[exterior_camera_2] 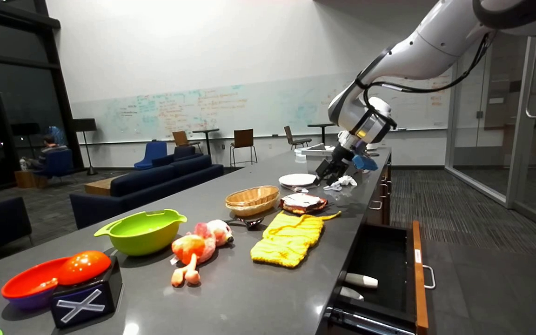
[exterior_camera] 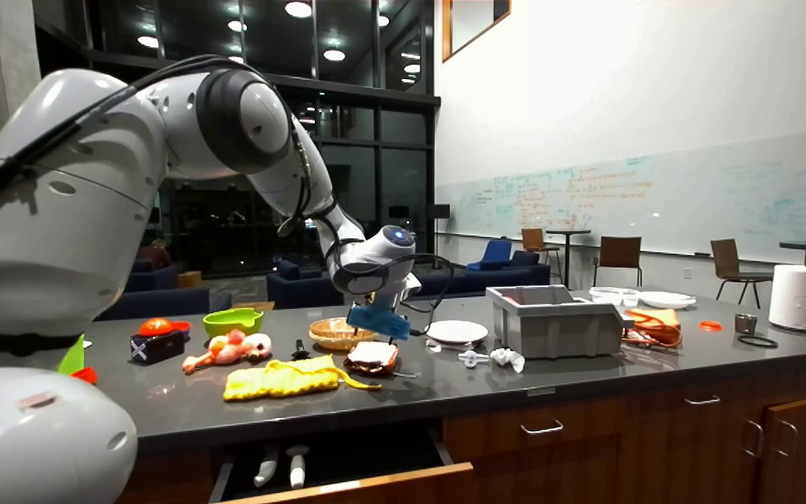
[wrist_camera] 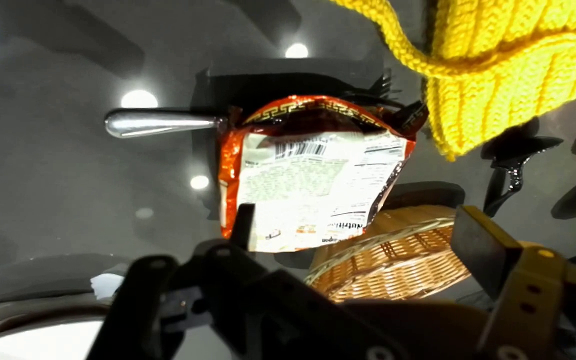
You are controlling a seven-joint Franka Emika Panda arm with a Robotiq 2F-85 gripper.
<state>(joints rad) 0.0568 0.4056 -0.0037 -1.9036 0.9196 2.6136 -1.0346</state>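
My gripper [wrist_camera: 363, 237] is open and empty in the wrist view. It also shows in an exterior view [exterior_camera_2: 327, 177], above the counter. A red packet with a white printed back [wrist_camera: 318, 185] lies below the fingers, and it shows in both exterior views [exterior_camera: 371, 355] [exterior_camera_2: 303, 202]. One fingertip overlaps the packet's edge in the wrist view; contact cannot be told. A metal utensil handle [wrist_camera: 163, 124] sticks out from beside the packet; its other end is hidden. A wicker basket [wrist_camera: 393, 265] sits beside the packet, between the fingers in the picture. A yellow knitted piece [wrist_camera: 513, 65] lies close by.
A white plate [exterior_camera_2: 297, 180], crumpled white tissue [exterior_camera: 508, 359] and grey bin [exterior_camera: 560, 332] stand farther along the counter. A pink plush bird [exterior_camera_2: 200, 246], green bowl [exterior_camera_2: 144, 235] and black box [exterior_camera_2: 86, 298] are opposite. An open drawer [exterior_camera_2: 384, 270] holds white-handled items.
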